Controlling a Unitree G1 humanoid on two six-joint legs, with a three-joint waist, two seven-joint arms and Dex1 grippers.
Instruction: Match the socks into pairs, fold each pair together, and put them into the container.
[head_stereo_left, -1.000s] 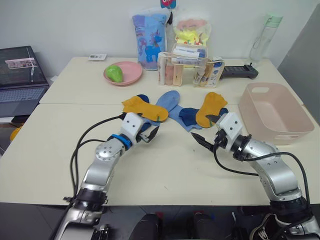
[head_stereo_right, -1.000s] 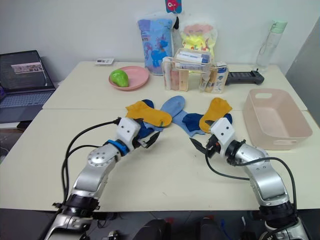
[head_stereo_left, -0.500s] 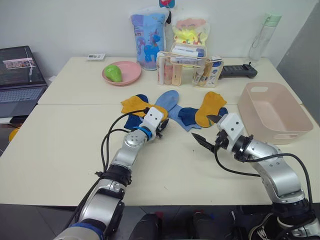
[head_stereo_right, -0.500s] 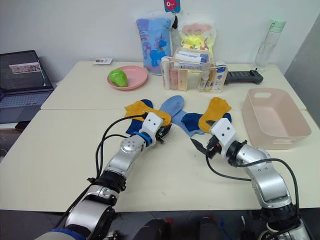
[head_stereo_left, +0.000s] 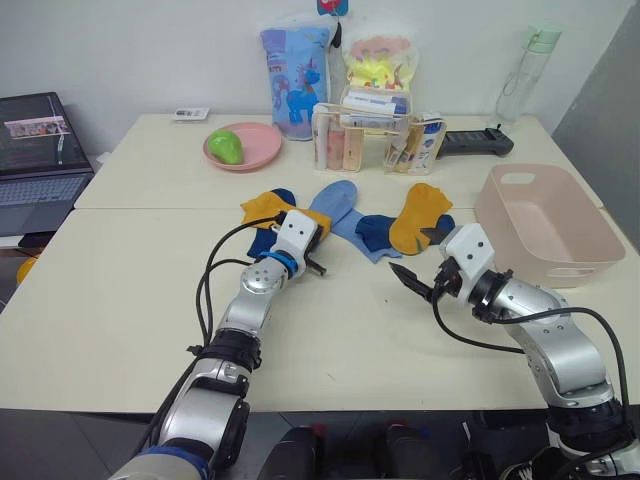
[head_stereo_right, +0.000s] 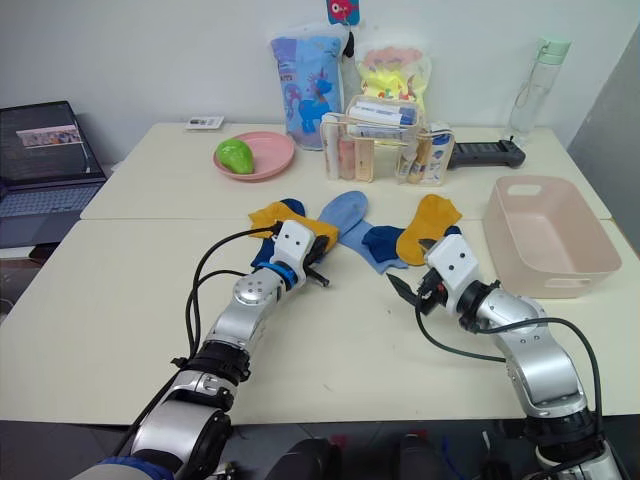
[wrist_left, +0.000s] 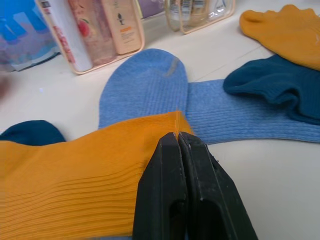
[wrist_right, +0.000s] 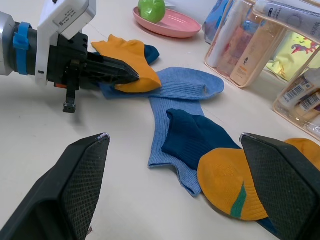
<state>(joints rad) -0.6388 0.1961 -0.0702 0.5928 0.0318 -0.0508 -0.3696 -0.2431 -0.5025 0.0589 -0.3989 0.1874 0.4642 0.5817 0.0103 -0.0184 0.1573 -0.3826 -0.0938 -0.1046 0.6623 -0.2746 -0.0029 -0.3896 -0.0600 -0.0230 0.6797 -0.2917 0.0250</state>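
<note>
1. Since a second ago the left gripper (head_stereo_right: 318, 262) has travelled forward from the bare table in front of the sock pile onto the near mustard sock (wrist_left: 80, 170); its fingers are now pressed together on that sock's edge. The right gripper (head_stereo_left: 417, 262) has barely shifted and hovers with its fingers wide apart, just short of the other end of the pile.
2. Nothing is finished: the container (head_stereo_left: 548, 222) stands empty at the robot's right, well apart from the socks.
3. All the socks lie loose in one overlapping row: the pinched mustard one over a navy sock (wrist_left: 30, 133), two light blue socks (wrist_right: 177, 85) crossing in the middle, another navy sock (wrist_right: 192, 137) on them, and the second mustard sock (wrist_right: 230, 182) beside it.
4. Left to do, judging from this: bring the mustard pair together, fold it, drop it in, then the same for the navy and light blue pairs.
</note>
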